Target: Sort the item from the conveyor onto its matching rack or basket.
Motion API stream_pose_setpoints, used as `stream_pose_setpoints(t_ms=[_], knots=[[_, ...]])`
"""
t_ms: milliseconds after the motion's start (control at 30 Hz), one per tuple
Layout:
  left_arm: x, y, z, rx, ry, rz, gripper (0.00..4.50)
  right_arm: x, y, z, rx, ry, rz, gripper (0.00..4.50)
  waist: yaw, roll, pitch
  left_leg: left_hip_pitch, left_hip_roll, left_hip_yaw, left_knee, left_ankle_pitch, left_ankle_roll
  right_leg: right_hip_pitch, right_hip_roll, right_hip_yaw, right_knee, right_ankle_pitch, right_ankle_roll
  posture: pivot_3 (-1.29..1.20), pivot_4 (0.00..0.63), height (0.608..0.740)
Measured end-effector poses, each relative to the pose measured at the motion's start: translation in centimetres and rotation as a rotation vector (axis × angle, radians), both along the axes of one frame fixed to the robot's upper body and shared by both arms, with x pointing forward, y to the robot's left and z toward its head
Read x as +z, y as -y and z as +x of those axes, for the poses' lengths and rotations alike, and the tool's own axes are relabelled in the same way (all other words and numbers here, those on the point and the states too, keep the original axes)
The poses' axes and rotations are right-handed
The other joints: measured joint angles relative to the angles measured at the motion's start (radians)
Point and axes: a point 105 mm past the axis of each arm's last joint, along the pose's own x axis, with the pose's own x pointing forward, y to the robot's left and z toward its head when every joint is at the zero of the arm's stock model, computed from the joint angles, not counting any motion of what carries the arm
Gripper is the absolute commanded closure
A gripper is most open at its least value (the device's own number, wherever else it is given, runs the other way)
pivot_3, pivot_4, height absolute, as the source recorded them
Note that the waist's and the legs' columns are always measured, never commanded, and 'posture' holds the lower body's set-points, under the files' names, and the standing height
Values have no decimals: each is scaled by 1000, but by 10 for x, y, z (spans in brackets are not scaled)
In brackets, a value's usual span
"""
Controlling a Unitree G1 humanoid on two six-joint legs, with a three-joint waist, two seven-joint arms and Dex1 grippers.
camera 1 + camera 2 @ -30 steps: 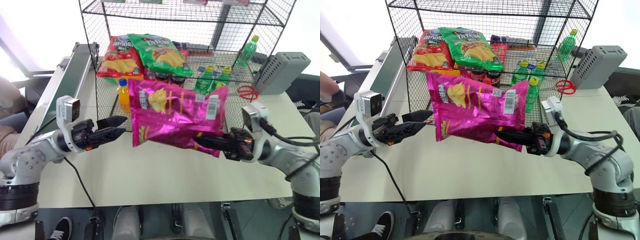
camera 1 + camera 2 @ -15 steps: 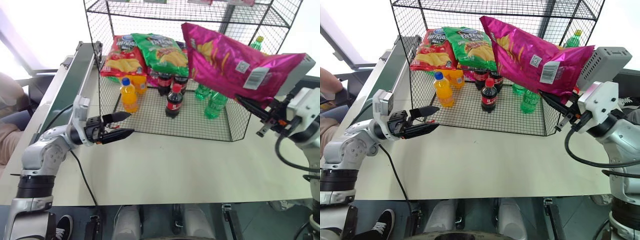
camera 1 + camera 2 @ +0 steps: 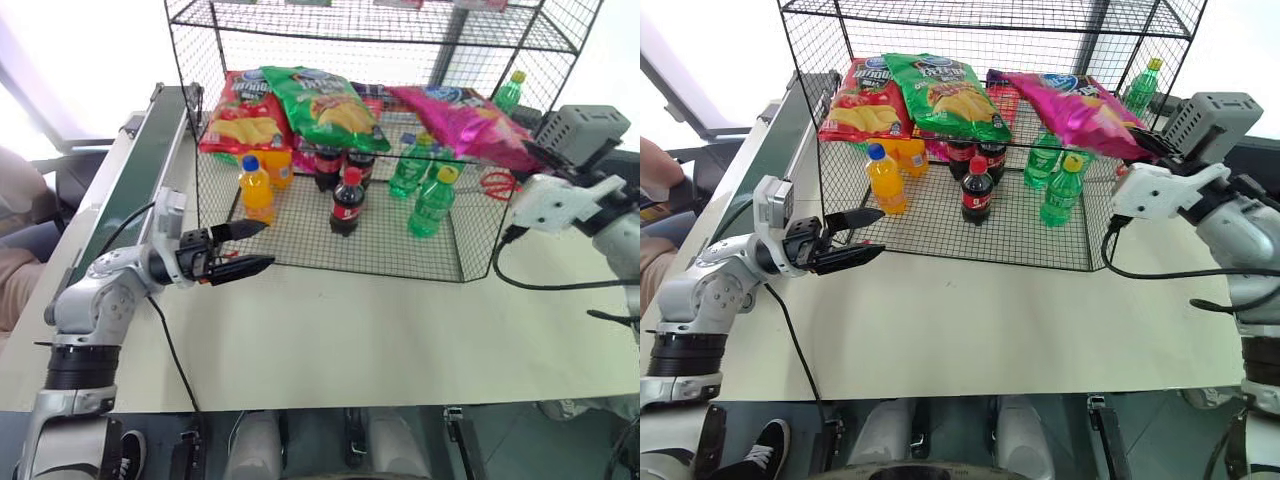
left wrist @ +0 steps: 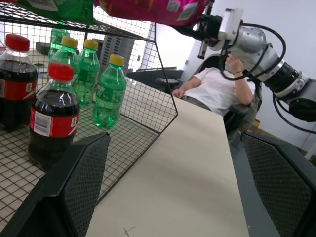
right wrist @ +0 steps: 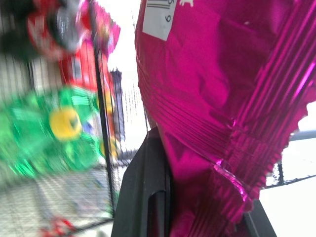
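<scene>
The item, a magenta-pink chip bag (image 3: pixel 455 118), lies flat over the right side of the middle tier of the black wire rack (image 3: pixel 200 60), beside the green chip bag. My right gripper (image 3: pixel 532 150) is shut on the bag's right end, at the rack's right side. In the right wrist view the bag's crimped edge (image 5: pixel 212 108) sits pinched against a black finger (image 5: pixel 148 197). I cannot tell whether the bag's weight rests on the wire. My left gripper (image 3: pixel 252 247) hovers open and empty over the table, just in front of the rack's left front. The dark-green conveyor (image 3: pixel 140 170) runs along the left.
A red chip bag (image 3: pixel 240 110) and a green chip bag (image 3: pixel 320 105) lie on the same tier. Below stand an orange bottle (image 3: pixel 255 190), cola bottles (image 3: pixel 345 200) and green bottles (image 3: pixel 432 200). A grey box (image 3: pixel 590 125) and red scissors (image 3: pixel 497 183) sit right of the rack. A person (image 4: pixel 212 89) sits nearby.
My right arm carried the bag from in front of the rack up and to the right, then rolled it flat and brought it over the middle tier. The left gripper has stayed almost still, open.
</scene>
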Motion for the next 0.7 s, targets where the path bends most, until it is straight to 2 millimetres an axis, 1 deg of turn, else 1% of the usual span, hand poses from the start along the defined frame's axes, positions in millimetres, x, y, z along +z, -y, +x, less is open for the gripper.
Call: stream_pose_setpoints(t_ms=[200,333,400,533,667,700], knots=[[1,1,-2,15,12,2,0,-1,-2,16,-40,35,-65,4353,-13,0,0,0,0,0,0,1,-2,0,0,0,0,0,0,0,150,740],[-4,0,-6,36,4,3,0,12,-1,33,-91,77,1,4353,-20,0,0,1,0,0,0,2,-3,0,0,0,1,0,0,0,150,740],[-3,-1,-8,49,18,6,0,13,-5,41,-95,78,8,4353,-18,0,0,0,0,0,0,2,-3,0,0,0,1,0,0,0,150,740],[6,-5,-8,86,62,-14,0,11,-8,50,-101,65,2,4353,-13,0,0,0,0,0,0,1,-2,0,-1,0,0,0,0,0,150,740],[18,-2,-8,112,136,-80,0,3,-8,59,-115,32,16,4353,-13,0,0,-1,0,0,0,2,-3,0,-1,0,0,0,0,0,150,740],[19,-1,-8,113,142,-86,0,1,-7,60,-119,25,19,3853,-13,0,0,-1,0,0,0,2,-3,0,-1,0,0,0,0,0,150,740]])
